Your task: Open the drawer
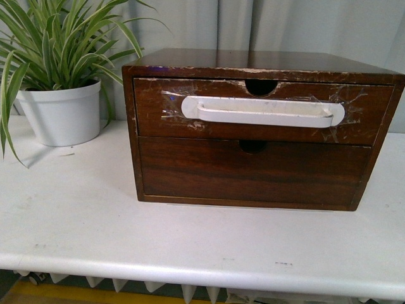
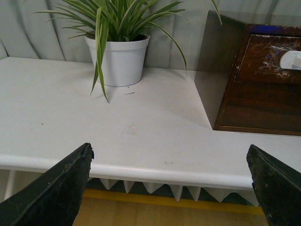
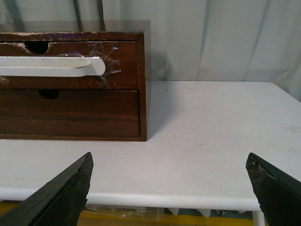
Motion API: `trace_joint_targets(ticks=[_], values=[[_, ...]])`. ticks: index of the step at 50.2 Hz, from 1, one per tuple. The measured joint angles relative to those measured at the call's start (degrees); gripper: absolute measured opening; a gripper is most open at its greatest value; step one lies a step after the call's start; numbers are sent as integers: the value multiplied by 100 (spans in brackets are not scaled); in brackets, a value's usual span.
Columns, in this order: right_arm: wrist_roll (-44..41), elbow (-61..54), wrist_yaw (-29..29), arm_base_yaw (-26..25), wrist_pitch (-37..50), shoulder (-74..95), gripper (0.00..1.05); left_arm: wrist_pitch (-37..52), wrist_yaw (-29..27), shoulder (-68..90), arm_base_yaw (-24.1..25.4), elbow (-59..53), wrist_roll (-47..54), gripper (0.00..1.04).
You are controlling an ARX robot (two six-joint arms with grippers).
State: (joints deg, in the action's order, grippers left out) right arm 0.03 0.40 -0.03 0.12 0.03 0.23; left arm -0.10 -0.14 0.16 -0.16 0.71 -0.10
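Note:
The drawer [image 1: 158, 120] is the upper dark-brown front of a wooden cabinet [image 1: 253, 62] on the white table [image 1: 95, 228]. It sits flush and shut, with a long white handle [image 1: 262, 111] taped on and a semicircular notch [image 1: 261, 85] in its chipped top edge. It also shows in the left wrist view [image 2: 263, 56] and the right wrist view [image 3: 120, 80]. My left gripper [image 2: 170, 162] is open and empty, off the table's front edge, left of the cabinet. My right gripper [image 3: 169, 169] is open and empty, off the front edge, right of the cabinet. Neither arm shows in the front view.
A plain lower drawer front [image 1: 253, 171] without a handle sits under the drawer. A white pot with a spider plant [image 1: 62, 114] stands on the table left of the cabinet, also in the left wrist view [image 2: 121, 59]. Grey curtains hang behind.

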Motion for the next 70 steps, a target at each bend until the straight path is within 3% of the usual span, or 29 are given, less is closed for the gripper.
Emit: trace_joint_targets(ticks=[70], values=[[0,0,0,0,0,0,96,0,-2,0,0,0,0,99]])
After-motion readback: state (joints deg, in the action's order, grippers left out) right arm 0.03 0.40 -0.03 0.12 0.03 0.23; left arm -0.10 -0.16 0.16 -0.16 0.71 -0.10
